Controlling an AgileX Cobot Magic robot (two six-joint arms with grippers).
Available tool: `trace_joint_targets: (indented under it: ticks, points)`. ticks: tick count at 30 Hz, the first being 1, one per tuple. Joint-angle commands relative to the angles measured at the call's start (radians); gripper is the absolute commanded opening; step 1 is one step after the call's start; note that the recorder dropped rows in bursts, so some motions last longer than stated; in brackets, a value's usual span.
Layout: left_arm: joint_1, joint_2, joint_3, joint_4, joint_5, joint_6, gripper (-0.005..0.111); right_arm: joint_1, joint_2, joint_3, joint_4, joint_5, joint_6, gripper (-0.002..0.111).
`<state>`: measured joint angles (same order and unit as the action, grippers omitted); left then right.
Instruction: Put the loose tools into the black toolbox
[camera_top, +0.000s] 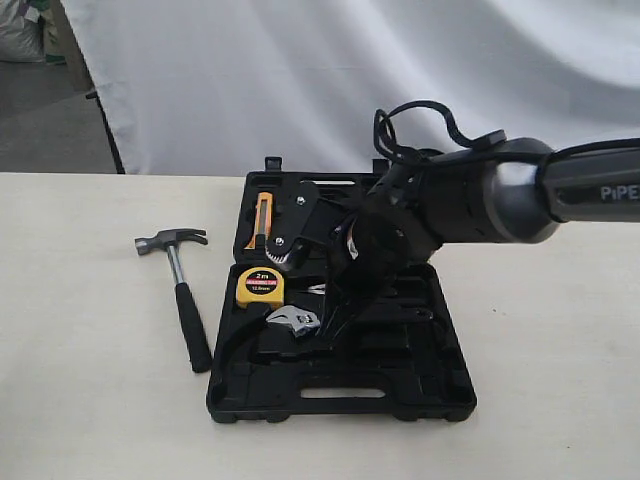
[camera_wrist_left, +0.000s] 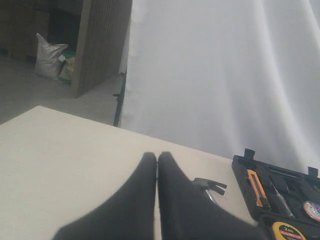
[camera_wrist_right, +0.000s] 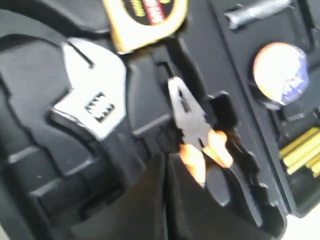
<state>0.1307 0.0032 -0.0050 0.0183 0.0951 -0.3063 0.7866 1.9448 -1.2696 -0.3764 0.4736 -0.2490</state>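
The black toolbox (camera_top: 400, 404) lies open on the table, its lid half at the back. In it I see a yellow tape measure (camera_top: 260, 285), an adjustable wrench (camera_top: 292, 322) and an orange utility knife (camera_top: 262, 220). A hammer (camera_top: 178, 290) lies loose on the table just left of the box. My right gripper (camera_top: 328, 330) hangs low over the near half, shut and empty. Up close, my right gripper (camera_wrist_right: 166, 157) sits beside the orange-handled pliers (camera_wrist_right: 192, 125), which rest in a recess next to the wrench (camera_wrist_right: 92, 100). My left gripper (camera_wrist_left: 157, 156) is shut and empty above the table, short of the hammer head (camera_wrist_left: 210, 186).
A white curtain hangs behind the table. The toolbox lid half also holds a round blue-and-white item (camera_wrist_right: 280, 67), yellow pieces (camera_wrist_right: 302, 150) and a metal bit (camera_wrist_right: 255, 12). The right arm (camera_top: 500, 195) reaches in from the right above the box. The left wrist view shows the toolbox (camera_wrist_left: 240, 172) corner.
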Motion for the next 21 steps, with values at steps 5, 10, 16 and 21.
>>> trace_joint_targets:
  ticks: [5, 10, 16, 21]
  points:
    - [0.025, -0.003, -0.003, 0.004, -0.007, -0.005, 0.001, -0.027, 0.004, 0.003, -0.005, 0.002, 0.025, 0.0]
    - [0.025, -0.003, -0.003, 0.004, -0.007, -0.005, 0.001, -0.031, 0.013, 0.003, -0.039, 0.004, 0.025, 0.0]
    - [0.025, -0.003, -0.003, 0.004, -0.007, -0.005, 0.001, -0.091, 0.023, 0.003, -0.041, -0.013, 0.113, 0.0]
    - [0.025, -0.003, -0.003, 0.004, -0.007, -0.005, 0.001, -0.122, 0.062, 0.003, -0.033, -0.028, 0.106, 0.0]
